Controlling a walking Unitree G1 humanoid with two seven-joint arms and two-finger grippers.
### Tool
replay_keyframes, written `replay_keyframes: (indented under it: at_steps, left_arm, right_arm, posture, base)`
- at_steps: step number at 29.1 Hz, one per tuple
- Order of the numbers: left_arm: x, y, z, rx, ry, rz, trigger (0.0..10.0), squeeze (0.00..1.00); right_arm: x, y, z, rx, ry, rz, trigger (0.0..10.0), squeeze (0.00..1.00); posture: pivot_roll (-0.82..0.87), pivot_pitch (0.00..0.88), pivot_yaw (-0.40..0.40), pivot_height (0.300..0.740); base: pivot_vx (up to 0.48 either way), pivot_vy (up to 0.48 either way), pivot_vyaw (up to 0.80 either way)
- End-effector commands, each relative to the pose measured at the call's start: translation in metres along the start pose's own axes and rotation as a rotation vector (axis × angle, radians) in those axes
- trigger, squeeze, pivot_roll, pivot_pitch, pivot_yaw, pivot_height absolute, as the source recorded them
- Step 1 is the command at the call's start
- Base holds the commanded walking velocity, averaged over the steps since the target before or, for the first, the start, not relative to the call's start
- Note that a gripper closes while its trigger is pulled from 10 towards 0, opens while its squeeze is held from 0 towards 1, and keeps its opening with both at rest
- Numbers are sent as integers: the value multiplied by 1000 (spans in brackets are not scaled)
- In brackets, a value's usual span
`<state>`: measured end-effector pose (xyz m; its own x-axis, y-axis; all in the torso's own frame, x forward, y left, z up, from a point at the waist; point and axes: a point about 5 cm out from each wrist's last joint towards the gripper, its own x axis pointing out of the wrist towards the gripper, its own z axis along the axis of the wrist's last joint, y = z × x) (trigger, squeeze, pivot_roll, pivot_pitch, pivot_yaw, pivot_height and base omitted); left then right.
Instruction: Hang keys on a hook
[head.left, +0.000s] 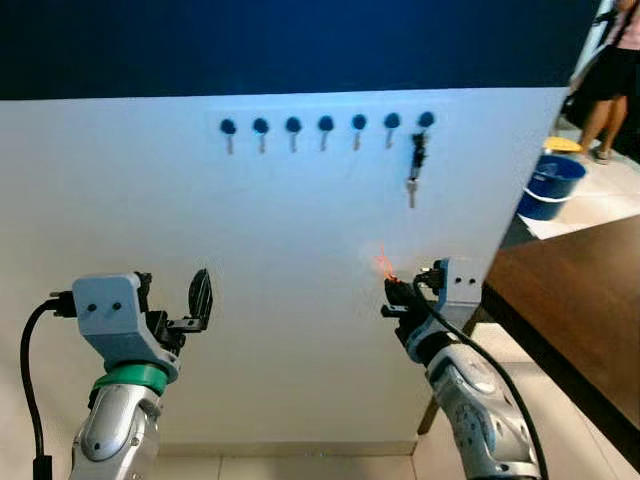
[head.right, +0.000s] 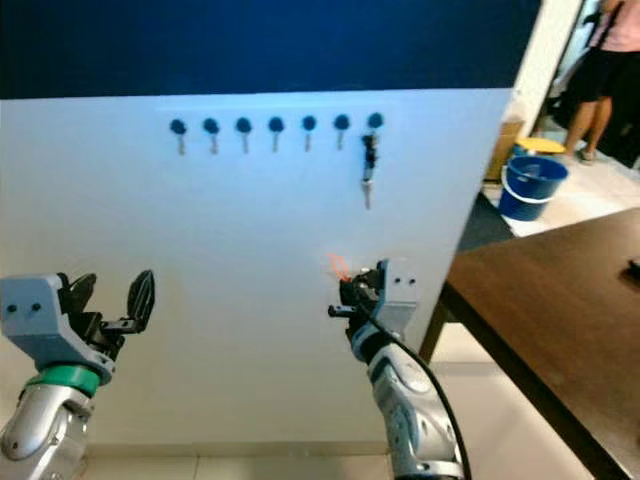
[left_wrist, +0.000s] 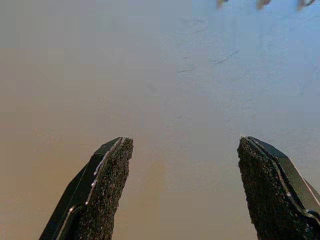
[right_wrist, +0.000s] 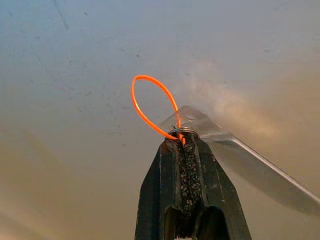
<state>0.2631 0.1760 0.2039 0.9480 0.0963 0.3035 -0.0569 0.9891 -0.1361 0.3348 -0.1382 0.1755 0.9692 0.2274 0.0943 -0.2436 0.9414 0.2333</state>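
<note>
— What's nearest?
— The right gripper (right_wrist: 186, 142), clamped on a key (right_wrist: 235, 150) by its ring, an orange loop (right_wrist: 152, 107) sticking out past the tips. It's held in front of the white wall (head.left: 300, 250), below the hooks (head.left: 325, 125).
— And the left gripper (head.left: 190, 305)?
— Raised too, fingers (left_wrist: 107, 185) spread, holding nothing.
— Farther back?
— Seven blue hooks in a row; another key (head.left: 415, 165) hangs from the rightmost. A dark table (head.left: 570, 290) stands to the right, a blue bucket (head.left: 550, 185) and a person (head.left: 610, 70) beyond.
</note>
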Motion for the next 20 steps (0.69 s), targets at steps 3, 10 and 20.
replay_keyframes:
  at_steps: [3,10,20]
  left_arm:
    - [-1,2,1,-18,-10,4,10000,0]
    - [-6,9,-3,1,28,33,10000,0]
    - [-5,5,-6,11,31,25,10000,0]
  right_arm:
    - [-1,4,1,16,-5,13,10000,0]
    - [-2,12,2,-32,-20,71,10000,0]
    - [8,43,31,-107,-132,221,10000,0]
  posture:
    - [-201,48,129,740]
    - [-195,45,127,740]
    - [-204,42,132,740]
  base:
    - [0,-160,0]
    - [0,0,0]
    - [0,0,0]
